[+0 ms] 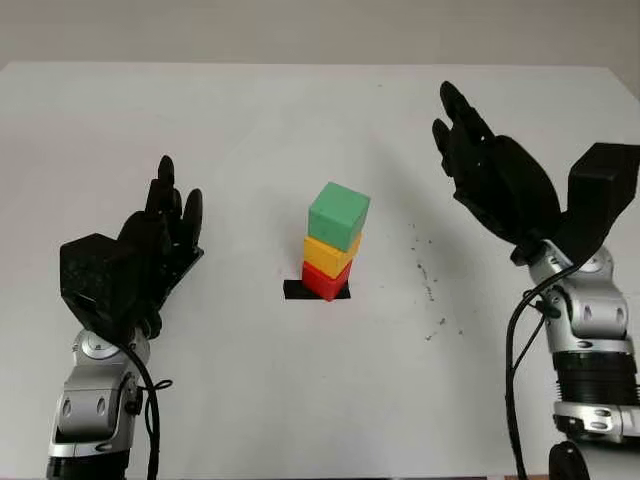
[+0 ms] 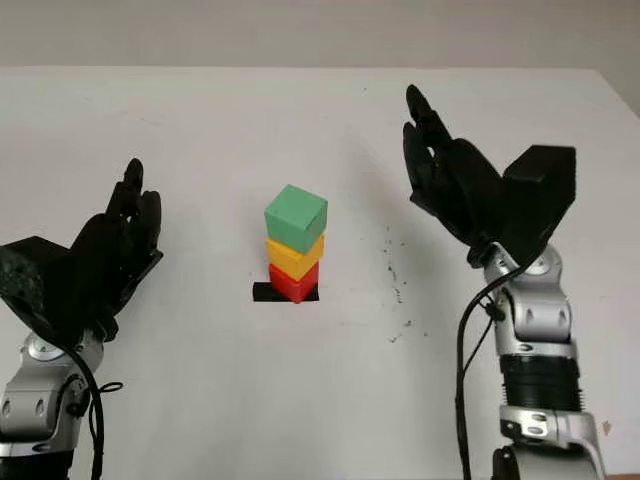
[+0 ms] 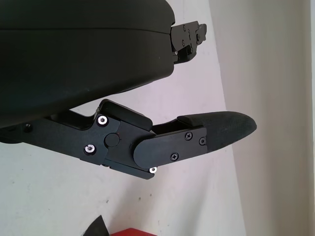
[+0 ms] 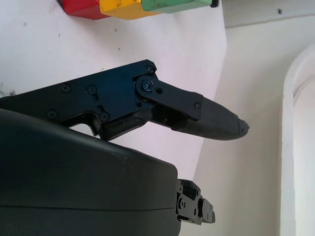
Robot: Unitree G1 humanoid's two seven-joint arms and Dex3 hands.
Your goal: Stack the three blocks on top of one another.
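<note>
Hands (image 1: 165,225) (image 1: 480,160) well apart from stack (image 1: 333,243)

A lab-like test bench: bare white table (image 1: 150,120) against a plain pale wall (image 1: 300,30).

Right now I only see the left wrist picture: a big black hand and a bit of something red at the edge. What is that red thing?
Observer: It's a red block, the bottom of a tower on a black patch on the white table.
Operator: What's on top of it?
Observer: A yellow block, then a green block at the very top.
Operator: Is a hand holding the tower?
Observer: No. The left hand and the right hand are both open, one on each side, away from it.
</note>
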